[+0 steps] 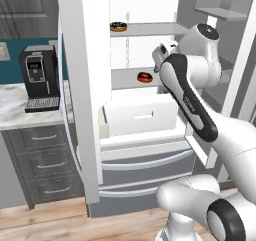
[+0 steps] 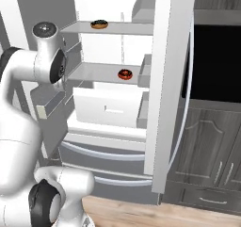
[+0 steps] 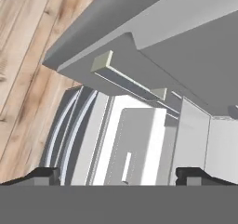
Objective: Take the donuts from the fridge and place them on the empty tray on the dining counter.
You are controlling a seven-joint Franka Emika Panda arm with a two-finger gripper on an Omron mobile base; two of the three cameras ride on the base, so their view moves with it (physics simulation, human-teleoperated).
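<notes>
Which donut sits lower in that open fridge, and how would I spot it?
Look inside the open fridge, with its white interior. Two shelves each carry one donut; the lower shelf, just above the white drawer, holds the dark donut with red-orange icing. The tan donut with dark icing sits one shelf higher.

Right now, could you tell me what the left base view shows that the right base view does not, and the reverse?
The left base view alone has the black coffee machine on the marble worktop over grey drawers. The right base view alone has dark wooden cabinet doors under a black recess. Both share the open fridge, a dark-iced donut on its upper shelf, a red-orange-iced donut on the shelf below, and the white drawer beneath.
</notes>
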